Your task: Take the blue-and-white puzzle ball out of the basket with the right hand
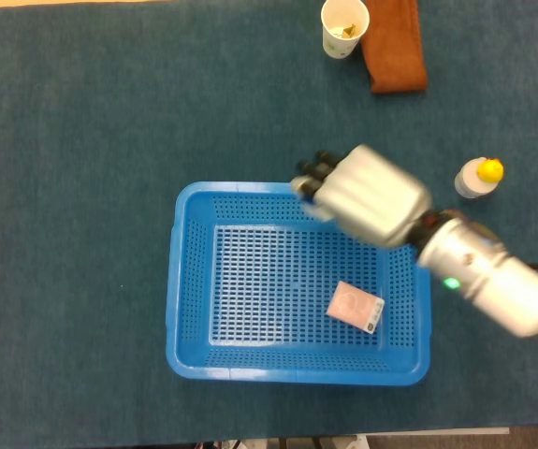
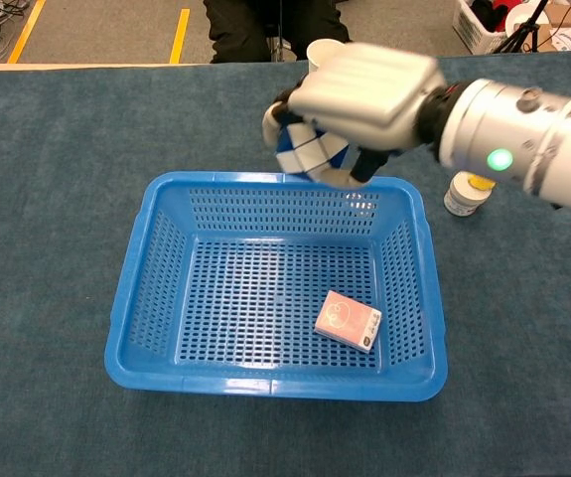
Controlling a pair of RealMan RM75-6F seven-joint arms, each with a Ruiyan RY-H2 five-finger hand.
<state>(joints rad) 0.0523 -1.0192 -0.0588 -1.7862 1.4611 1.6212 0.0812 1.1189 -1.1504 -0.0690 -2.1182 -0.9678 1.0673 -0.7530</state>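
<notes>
Right hand [image 2: 359,94] is raised above the far rim of the blue basket [image 2: 126,298], fingers wrapped around the blue-and-white puzzle ball [image 2: 310,154]. In the chest view the ball shows under the palm, clear of the basket and above its back wall. In the head view the hand [image 1: 367,196] covers the ball; only dark fingertips [image 1: 317,168] show at the basket's far edge. Both views blurred at the hand and forearm.

Inside the basket [image 1: 184,281]: 1 small pink card box [image 2: 348,321] lying flat on the mesh floor, toward the near right corner, tilted relative to the walls.

On the blue counter [image 1: 81,122] beyond the basket: 1 paper cup [image 1: 344,26] with something inside, just beside a folded brown cloth [image 1: 396,47]. To the right of the basket, a small white bottle with yellow cap [image 1: 479,177], standing upright, apart from the basket.

Left hand: does not appear in either view.
</notes>
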